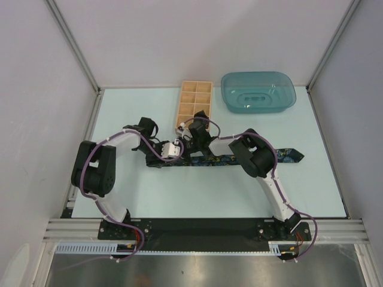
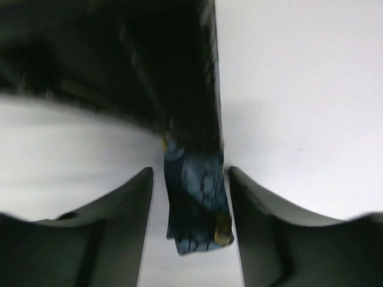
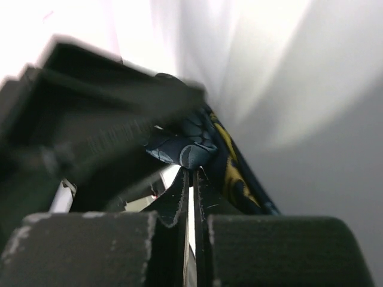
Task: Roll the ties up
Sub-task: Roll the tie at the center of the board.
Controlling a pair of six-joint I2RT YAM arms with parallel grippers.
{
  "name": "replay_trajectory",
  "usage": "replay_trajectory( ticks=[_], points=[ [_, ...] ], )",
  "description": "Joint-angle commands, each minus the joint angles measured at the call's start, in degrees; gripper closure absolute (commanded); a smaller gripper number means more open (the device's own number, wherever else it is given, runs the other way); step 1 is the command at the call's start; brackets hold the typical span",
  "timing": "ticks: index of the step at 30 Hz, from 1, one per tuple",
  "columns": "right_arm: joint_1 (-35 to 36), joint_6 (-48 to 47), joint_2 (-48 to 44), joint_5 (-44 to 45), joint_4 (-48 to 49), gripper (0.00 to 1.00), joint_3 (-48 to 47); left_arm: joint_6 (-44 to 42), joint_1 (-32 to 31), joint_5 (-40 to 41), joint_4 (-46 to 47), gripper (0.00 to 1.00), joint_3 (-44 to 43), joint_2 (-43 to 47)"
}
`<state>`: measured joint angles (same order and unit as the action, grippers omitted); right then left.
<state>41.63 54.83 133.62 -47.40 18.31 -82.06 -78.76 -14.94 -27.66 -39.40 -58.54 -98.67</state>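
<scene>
Lying flat across the middle of the table, the tie runs from side to side, with a pointed end out to the right. Both grippers meet over its left part, just in front of the wooden box; the teal tray sits beside that box. The left gripper is spread wide, with an end of the tie lying between its fingers (nearer one than the other). The right gripper is clenched to a thin slit, pinching a fold of the tie.
</scene>
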Motion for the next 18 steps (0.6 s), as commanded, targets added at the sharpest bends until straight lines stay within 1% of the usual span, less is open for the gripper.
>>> replay_trajectory(
  ticks=[1,2,3,5,6,13,15,16,17,18],
  points=[
    [-1.4,-5.2,-1.0,0.6,-3.6,1.00,-0.1,2.1,4.6,-2.6,-4.5,0.37,-4.9,-0.9],
    [-1.5,-5.5,-1.2,0.7,-3.8,1.00,0.1,2.2,6.2,-3.9,-5.1,0.36,-5.3,-0.6],
    [-1.8,-5.7,-1.3,0.7,-3.9,1.00,0.5,2.2,7.0,-4.2,-5.9,0.33,-5.8,-0.4],
    [-1.9,-5.9,-1.4,1.0,-4.0,1.00,0.8,1.4,8.1,-5.0,-7.0,0.31,-5.8,-0.1],
    [-1.9,-5.8,-1.4,1.2,-4.0,1.00,1.0,1.2,8.2,-5.0,-7.7,0.29,-5.2,0.1],
    [-1.4,-5.3,-1.2,2.0,-3.9,1.00,1.3,0.2,8.2,-7.9,-6.2,0.25,-3.1,1.4],
    [-1.5,-5.7,-1.2,2.3,-4.6,1.00,1.3,0.6,8.1,-8.5,-5.3,0.27,-3.1,1.4],
    [-1.5,-5.7,-1.2,2.3,-4.6,1.00,1.4,0.8,7.8,-8.6,-5.3,0.30,-3.3,1.3],
    [-1.5,-5.8,-1.1,2.4,-4.7,1.00,1.3,0.9,7.6,-8.6,-5.5,0.37,-3.6,1.2],
    [-1.5,-6.0,-1.0,2.7,-5.0,1.00,1.2,0.9,7.5,-8.6,-6.0,0.41,-4.2,1.2]
  ],
)
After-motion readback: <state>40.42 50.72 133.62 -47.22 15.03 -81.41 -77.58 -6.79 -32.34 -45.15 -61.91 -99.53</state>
